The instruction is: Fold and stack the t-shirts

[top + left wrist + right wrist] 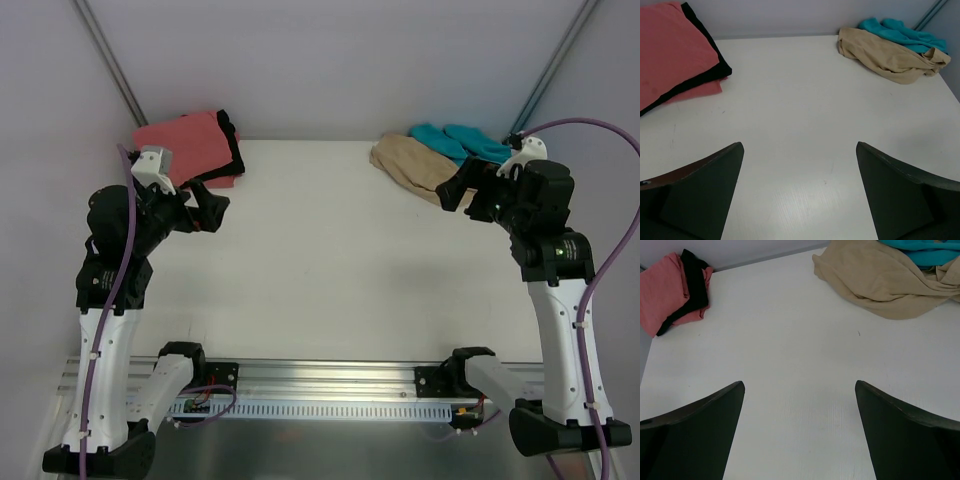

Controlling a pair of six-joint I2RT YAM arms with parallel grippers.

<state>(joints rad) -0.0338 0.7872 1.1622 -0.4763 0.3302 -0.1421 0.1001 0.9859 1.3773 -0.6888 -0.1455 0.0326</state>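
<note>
Top external: I am logging tan t-shirt (405,166) crumpled against teal t-shirt (462,142), far right corner of desk (330,250); left claw (799,146) and right claw (800,384) hanging wide, empty.

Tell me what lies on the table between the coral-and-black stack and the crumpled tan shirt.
Nothing: only bare white table runs from the coral-pink shirt to the tan shirt. The top external and left wrist views both show it.

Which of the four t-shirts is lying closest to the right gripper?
The tan t-shirt, crumpled beside the teal one at far right; the pink and black ones lie far left.
</note>
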